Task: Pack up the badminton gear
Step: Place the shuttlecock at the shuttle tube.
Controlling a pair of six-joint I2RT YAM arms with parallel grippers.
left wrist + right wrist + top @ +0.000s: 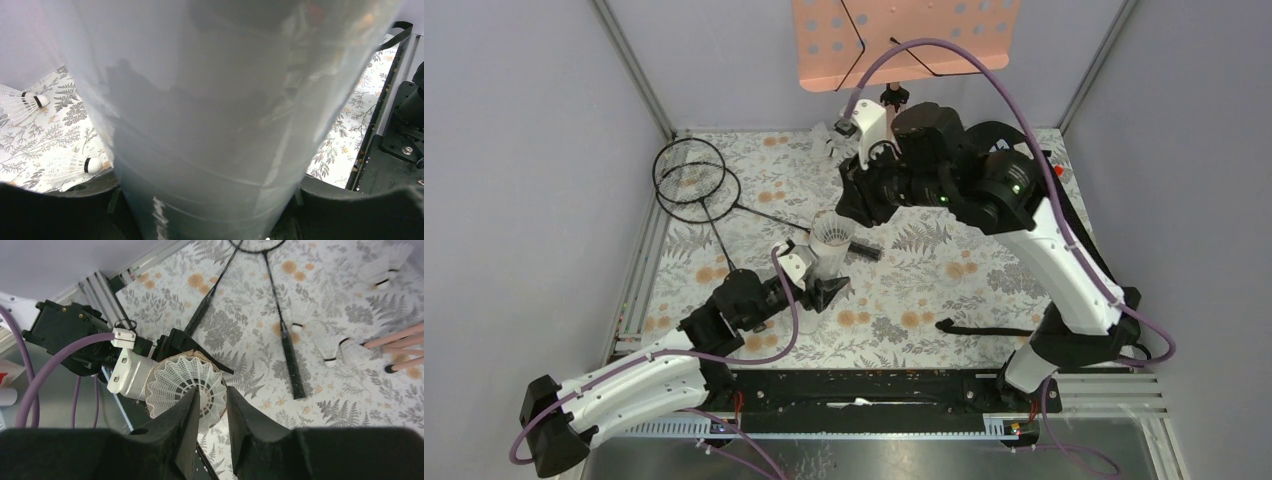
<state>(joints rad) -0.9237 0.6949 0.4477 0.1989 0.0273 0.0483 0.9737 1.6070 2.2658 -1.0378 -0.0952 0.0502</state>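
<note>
My left gripper (821,287) is shut on the long white tube (828,248), which it holds upright. That tube (210,115) fills the left wrist view, a black finger pressed on each side. A white shuttlecock (184,385) sits skirt-up in the tube's mouth. My right gripper (212,402) hovers just above it, open, with nothing between its fingers. Two black rackets (692,183) lie crossed at the far left of the floral table. Loose shuttlecocks (330,346) lie beyond them. Only a black strap (986,328) and part of the body of the bag show.
The pink perforated music stand (904,40) rises at the back centre, its tripod legs (395,337) spread on the table. Shuttlecocks lie behind the tube. Grey walls and metal rails (639,270) close in the table.
</note>
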